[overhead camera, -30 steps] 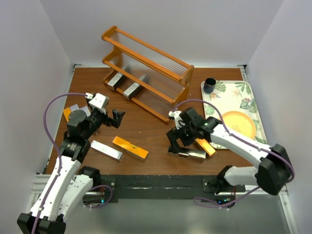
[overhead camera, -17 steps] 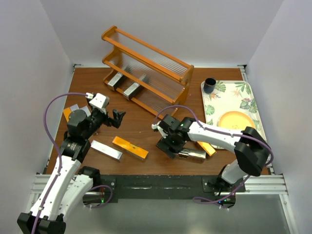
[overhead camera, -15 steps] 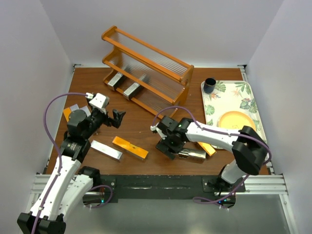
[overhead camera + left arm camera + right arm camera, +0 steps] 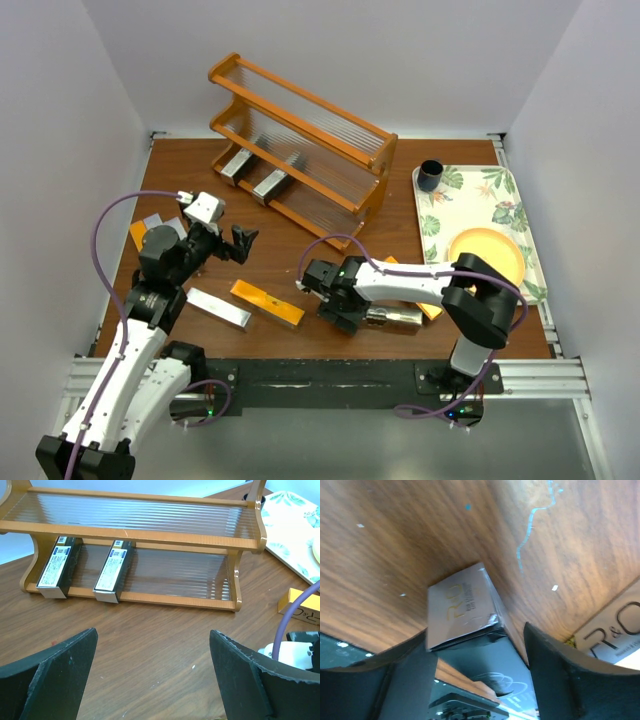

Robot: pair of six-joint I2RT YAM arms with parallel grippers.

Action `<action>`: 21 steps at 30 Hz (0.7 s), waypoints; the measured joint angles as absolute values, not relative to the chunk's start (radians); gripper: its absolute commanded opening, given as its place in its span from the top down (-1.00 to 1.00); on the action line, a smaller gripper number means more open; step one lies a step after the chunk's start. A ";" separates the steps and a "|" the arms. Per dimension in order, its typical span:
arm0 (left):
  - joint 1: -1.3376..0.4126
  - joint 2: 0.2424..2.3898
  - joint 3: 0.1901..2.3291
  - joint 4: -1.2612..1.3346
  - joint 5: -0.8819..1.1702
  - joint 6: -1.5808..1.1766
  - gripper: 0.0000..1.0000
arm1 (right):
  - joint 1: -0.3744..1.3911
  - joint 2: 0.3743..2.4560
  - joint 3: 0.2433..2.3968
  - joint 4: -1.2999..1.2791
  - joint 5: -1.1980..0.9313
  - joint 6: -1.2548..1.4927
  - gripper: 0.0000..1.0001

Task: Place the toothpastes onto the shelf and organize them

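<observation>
**Toothpaste cartons (image 4: pixel 267 303): right claw (image 4: pixel 338 310) shifts to grab the next one**

The left claw (image 4: pixel 235 243) hangs spread and empty, unmoved over the last second, facing the shelf (image 4: pixel 300 140), whose lowest tier holds two shelved silver cartons (image 4: pixel 237 164). On the bench (image 4: pixel 290 250), a loose silver carton (image 4: pixel 218 308) lies just beside an orange carton (image 4: pixel 278 307). The right claw has slid leftward to the end of the right-hand silver carton (image 4: pixel 395 318), fingers spread astride it, not pinching; a grasp looks close
</observation>
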State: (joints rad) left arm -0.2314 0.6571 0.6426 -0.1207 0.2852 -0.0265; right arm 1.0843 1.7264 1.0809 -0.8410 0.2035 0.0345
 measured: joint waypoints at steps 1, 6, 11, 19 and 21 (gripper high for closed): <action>-0.231 0.657 0.643 -0.121 0.286 -0.027 -0.99 | 1.088 1.728 1.082 -0.842 0.219 0.038 -0.15; -0.231 0.657 0.643 -0.121 0.287 -0.027 -1.00 | 1.089 1.729 1.092 -0.844 0.252 0.057 0.11; -0.231 0.657 0.643 -0.120 0.295 -0.028 -0.99 | 1.089 1.719 1.101 -0.838 0.268 0.068 0.38; -0.231 0.675 0.641 -0.113 0.361 -0.042 -1.00 | 1.089 1.588 1.101 -0.788 0.273 0.098 0.67; -0.231 0.684 0.640 -0.105 0.388 -0.043 -1.00 | 1.089 1.545 1.101 -0.764 0.279 0.110 0.68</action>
